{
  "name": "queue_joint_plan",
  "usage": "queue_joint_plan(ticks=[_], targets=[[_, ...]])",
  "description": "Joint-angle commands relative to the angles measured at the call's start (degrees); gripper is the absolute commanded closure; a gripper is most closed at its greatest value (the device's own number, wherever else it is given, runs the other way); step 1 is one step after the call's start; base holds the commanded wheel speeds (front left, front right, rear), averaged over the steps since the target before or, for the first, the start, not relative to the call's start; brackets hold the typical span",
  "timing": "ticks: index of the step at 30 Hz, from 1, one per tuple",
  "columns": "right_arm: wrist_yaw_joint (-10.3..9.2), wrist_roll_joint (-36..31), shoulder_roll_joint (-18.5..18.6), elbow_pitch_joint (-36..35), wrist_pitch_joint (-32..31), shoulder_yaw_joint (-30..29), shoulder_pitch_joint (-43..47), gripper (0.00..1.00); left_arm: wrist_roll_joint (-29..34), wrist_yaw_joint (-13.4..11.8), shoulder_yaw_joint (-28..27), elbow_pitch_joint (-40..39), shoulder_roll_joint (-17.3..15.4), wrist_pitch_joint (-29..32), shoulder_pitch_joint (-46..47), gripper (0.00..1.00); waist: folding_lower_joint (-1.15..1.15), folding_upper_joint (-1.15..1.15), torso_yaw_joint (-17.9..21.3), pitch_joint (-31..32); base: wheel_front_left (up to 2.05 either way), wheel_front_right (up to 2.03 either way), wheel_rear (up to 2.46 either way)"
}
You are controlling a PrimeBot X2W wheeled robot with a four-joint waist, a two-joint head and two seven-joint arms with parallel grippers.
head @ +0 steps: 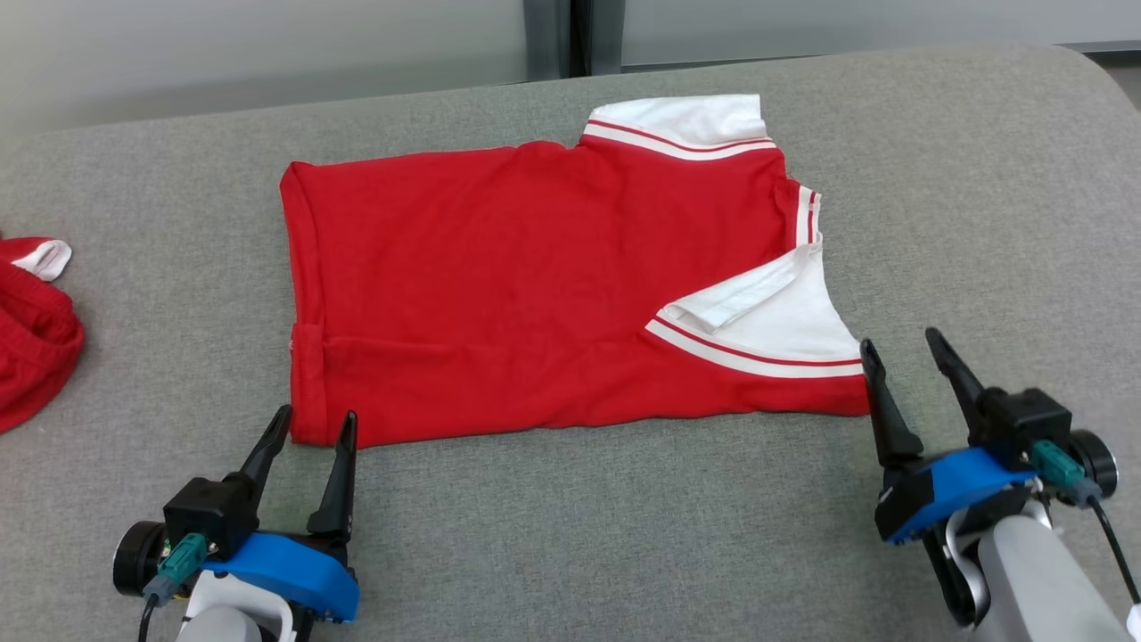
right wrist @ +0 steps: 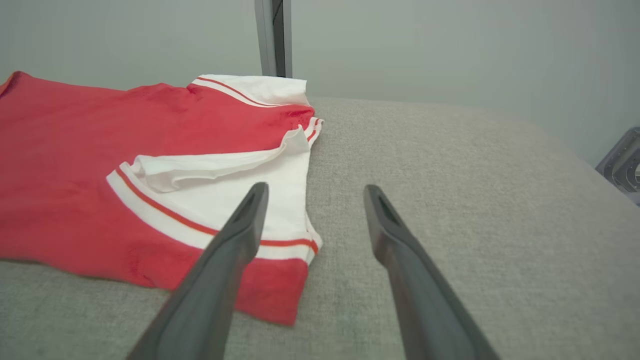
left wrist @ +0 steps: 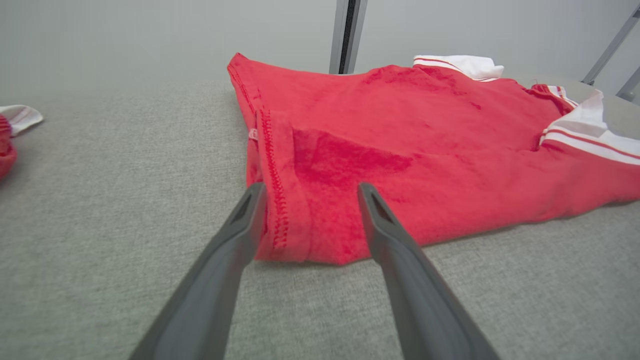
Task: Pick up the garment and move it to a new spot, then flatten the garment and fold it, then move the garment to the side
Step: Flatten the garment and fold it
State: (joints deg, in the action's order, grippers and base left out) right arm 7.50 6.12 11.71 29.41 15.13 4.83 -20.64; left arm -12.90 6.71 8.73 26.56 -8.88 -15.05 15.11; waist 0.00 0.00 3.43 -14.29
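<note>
The left gripper (head: 317, 413) has its two fingers parted, with nothing held between them. In its wrist view the stitched near corner of the garment (head: 535, 267) lies just ahead of the gap, the left finger (left wrist: 235, 235) alongside the hem edge. Whether the tips touch the cloth is hard to tell from these angles.

The right gripper (head: 898, 339) is spread about as wide and is likewise empty. Its left finger (right wrist: 225, 260) reaches over the garment's other near corner, while its right finger (right wrist: 405, 260) is above the bare grey padded surface (head: 624, 517).

The garment, a red shirt, lies flat and folded on that surface, spanning the space from one gripper to the other and running away from both. A white sleeve panel with a red stripe (right wrist: 200, 200) sits just ahead and left of the right gripper. A second white panel (head: 686, 120) lies at the far edge.

Well off to the left of the left gripper is a bunched red cloth (head: 31, 330).
</note>
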Motion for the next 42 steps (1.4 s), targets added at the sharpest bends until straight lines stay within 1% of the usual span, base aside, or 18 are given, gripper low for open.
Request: queue_joint_plan(ticks=[1, 7, 19, 20, 21, 22, 28, 33, 38, 42], targets=[[-0.02, -0.1, -0.2, -0.2, 0.0, -0.2, 0.9, 0.00, 0.2, -0.1, -0.3, 0.1, -0.1, -0.2, -0.4, 0.00, 0.00, 0.00, 0.1, 0.0, 0.00, 0.00, 0.00], [-0.03, -0.8, -1.4, 0.7, 0.0, -0.7, 2.5, 0.00, 0.1, -0.1, -1.7, 1.6, -0.1, -0.2, 0.9, 0.00, 0.00, 0.00, 0.9, -0.7, 0.00, 0.00, 0.00], [-0.03, -1.2, -4.0, 7.6, 0.0, 0.2, -0.9, 0.00, -0.4, 0.4, -2.1, 8.1, 0.7, -0.2, 4.3, 0.00, 0.00, 0.00, 0.9, -2.5, 0.00, 0.00, 0.00], [-0.03, -0.9, -4.2, 8.3, 0.0, 0.4, -1.0, 0.42, -0.6, 0.4, -2.1, 8.4, 0.7, -0.2, 4.5, 0.39, 0.00, 0.00, 0.9, -2.5, 0.00, 0.00, 0.00], [-0.03, -0.7, -4.3, 8.9, 0.0, 0.5, -1.3, 0.70, -0.5, 0.4, -2.1, 8.7, 0.7, -0.2, 4.7, 0.82, 0.00, 0.00, 1.0, -2.5, 0.00, 0.00, 0.00], [-0.03, -0.4, -4.4, 9.3, 0.0, 0.7, -1.5, 1.00, -0.4, 0.5, -2.1, 8.8, 0.6, -0.2, 4.8, 1.00, 0.00, 0.00, 1.0, -2.5, 0.00, 0.00, 0.00], [-0.03, 0.6, -5.2, 10.1, 0.0, 0.8, -2.0, 1.00, -0.5, 0.6, -2.7, 8.3, 0.9, -0.2, 3.8, 1.00, 0.00, 0.00, 1.2, -1.9, 0.00, 0.00, 0.00], [-0.03, 1.1, -5.0, 8.2, 0.0, 0.9, 1.0, 1.00, -0.6, 0.7, -3.5, 6.8, 1.5, -0.2, 1.1, 1.00, 0.00, 0.00, 1.2, 0.1, 0.00, 0.00, 0.00], [-0.03, 2.0, -3.9, 3.9, 0.0, 0.1, 7.2, 1.00, -0.7, 0.7, -4.4, 4.4, 2.1, -0.2, -3.5, 1.00, 0.00, 0.00, 1.2, 3.1, 0.00, 0.00, 0.00], [-0.05, 2.7, -3.2, -0.6, -0.1, -0.2, 14.5, 1.00, -0.6, 0.7, -5.1, 2.4, 2.7, -0.2, -8.6, 1.00, 0.00, 0.00, 1.3, 5.4, 0.00, 0.00, 0.00]])
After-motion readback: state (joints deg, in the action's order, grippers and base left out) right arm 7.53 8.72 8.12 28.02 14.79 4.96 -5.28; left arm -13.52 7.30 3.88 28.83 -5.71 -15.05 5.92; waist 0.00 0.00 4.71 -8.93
